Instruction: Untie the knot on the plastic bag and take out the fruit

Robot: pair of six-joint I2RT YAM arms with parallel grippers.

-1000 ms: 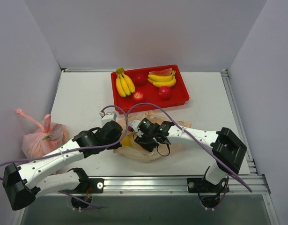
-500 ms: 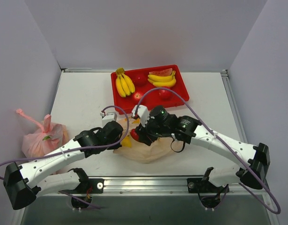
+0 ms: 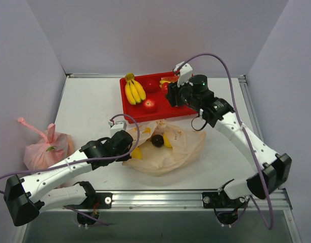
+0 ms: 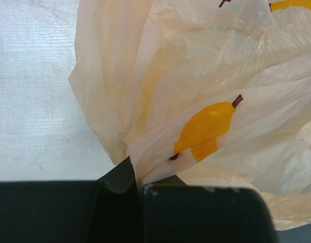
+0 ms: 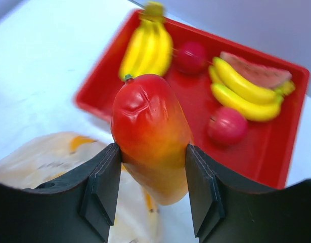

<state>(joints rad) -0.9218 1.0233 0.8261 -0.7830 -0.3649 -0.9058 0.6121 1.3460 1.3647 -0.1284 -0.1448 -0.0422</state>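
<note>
The peach-orange plastic bag (image 3: 170,152) lies open on the table in front of the red tray (image 3: 190,109). No knot shows. A dark plum-like fruit (image 3: 157,140) and yellow pieces (image 3: 137,152) lie in its mouth. My left gripper (image 3: 127,145) is shut on the bag's left edge; in the left wrist view the film (image 4: 211,76) is pinched between its jaws (image 4: 137,183). My right gripper (image 3: 169,94) is over the tray, shut on a red-and-yellow fruit (image 5: 150,129) seen between its pads (image 5: 105,185). The bag (image 5: 49,157) is below left there.
The tray (image 5: 281,157) holds a banana bunch (image 3: 134,90), a second bunch (image 5: 243,93), a watermelon slice (image 5: 256,73) and red apples (image 3: 149,105) (image 5: 226,126). A knotted pink bag (image 3: 44,148) sits at the table's left edge. Grey walls enclose the table.
My right gripper has lifted the red-and-yellow fruit out of the bag and carried it back over the tray. The dark fruit in the bag now shows. The left gripper keeps holding the bag's edge.
</note>
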